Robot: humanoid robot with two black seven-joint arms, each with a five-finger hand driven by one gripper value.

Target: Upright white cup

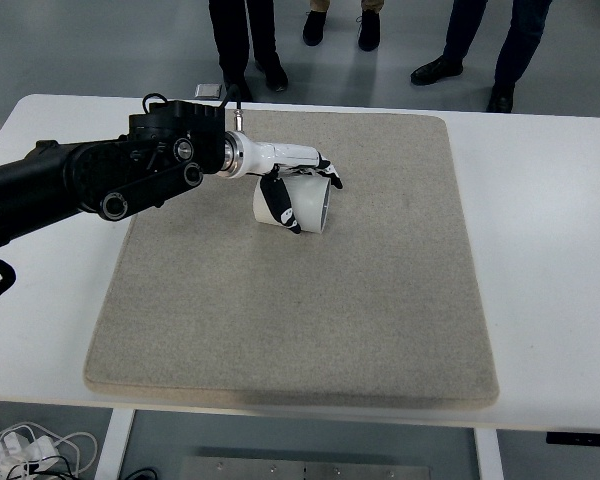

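A white cup [305,208] lies tilted on the grey mat [300,290] toward its back left, its open mouth facing right and toward me. My left hand [302,190] is closed around it: the thumb crosses the cup's near left side and the fingers curl over the top rim. The black left arm [90,180] reaches in from the left edge. No right arm shows.
The mat covers most of the white table [550,220]. Several people's legs and shoes [450,60] stand beyond the far edge. A small grey object [210,91] lies at the table's back edge. Cables [20,450] lie on the floor at bottom left.
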